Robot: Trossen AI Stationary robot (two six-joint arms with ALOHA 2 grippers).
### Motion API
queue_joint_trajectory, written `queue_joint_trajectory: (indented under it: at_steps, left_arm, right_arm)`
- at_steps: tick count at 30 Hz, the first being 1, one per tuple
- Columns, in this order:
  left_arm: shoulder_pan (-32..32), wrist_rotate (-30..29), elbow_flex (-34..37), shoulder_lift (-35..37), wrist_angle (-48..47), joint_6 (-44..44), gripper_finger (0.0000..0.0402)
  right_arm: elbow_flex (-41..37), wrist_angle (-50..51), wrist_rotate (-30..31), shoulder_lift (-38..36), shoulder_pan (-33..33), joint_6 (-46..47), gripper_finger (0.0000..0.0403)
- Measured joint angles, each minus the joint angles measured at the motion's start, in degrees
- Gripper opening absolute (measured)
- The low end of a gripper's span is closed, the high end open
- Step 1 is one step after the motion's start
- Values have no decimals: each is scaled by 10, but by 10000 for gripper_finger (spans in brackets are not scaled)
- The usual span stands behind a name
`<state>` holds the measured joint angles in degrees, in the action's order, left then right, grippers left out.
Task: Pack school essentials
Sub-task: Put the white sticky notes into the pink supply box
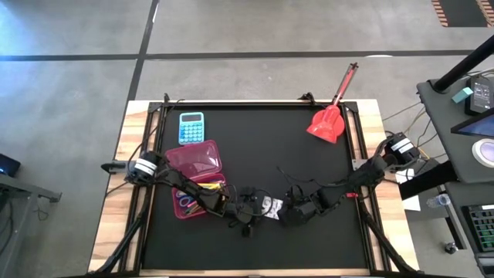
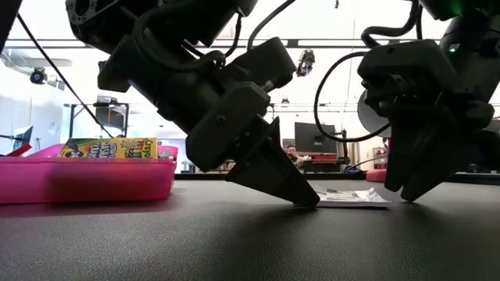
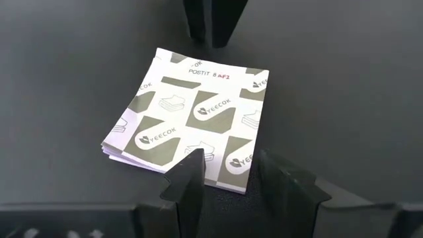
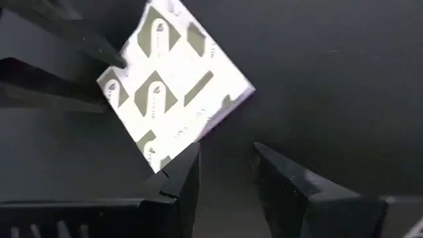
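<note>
Both claws flanking sticky-note pad (image 3: 192, 125)

grey concrete floor (image 1: 69, 85) with dark seams; bright windows (image 2: 328, 86) behind

Left arm reaches in from left bench edge, bent low toward front centre; left gripper (image 1: 248, 207) pitched steeply down, fingertips (image 2: 301, 195) at bench surface, jaws parted. Right arm stretches in from right edge, wrist dropped low; right gripper (image 1: 287, 210) just beside left one, facing it, tips (image 2: 406, 187) close to surface, jaws parted.
</note>
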<state>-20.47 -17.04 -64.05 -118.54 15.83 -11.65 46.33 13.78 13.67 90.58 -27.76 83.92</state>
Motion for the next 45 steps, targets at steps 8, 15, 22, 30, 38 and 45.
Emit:
queue_joint_trajectory:
  at_steps: [8, 15, 22, 30, 38, 45]
  left_arm:
    - [0, 3, -2, 7, -7, 33, 132]
    - [3, 2, -1, 37, -40, 55, 132]
    - [18, -1, 12, 32, -47, 29, 132]
    - [21, -5, 8, 14, -34, 4, 132]
    - [22, -2, 8, 8, -33, -1, 132]
    - [24, 5, 9, 6, -14, 0, 132]
  right_arm:
    - [4, -6, -12, 4, 0, 18, 193]
    - [5, -9, -11, 5, 0, 66, 234]
    - [5, -14, 3, 16, 0, 84, 238]
    - [4, -55, 8, 50, 11, 76, 240]
    - [3, -74, 5, 89, 14, 76, 240]
    - [4, -147, 10, 121, 26, 49, 240]
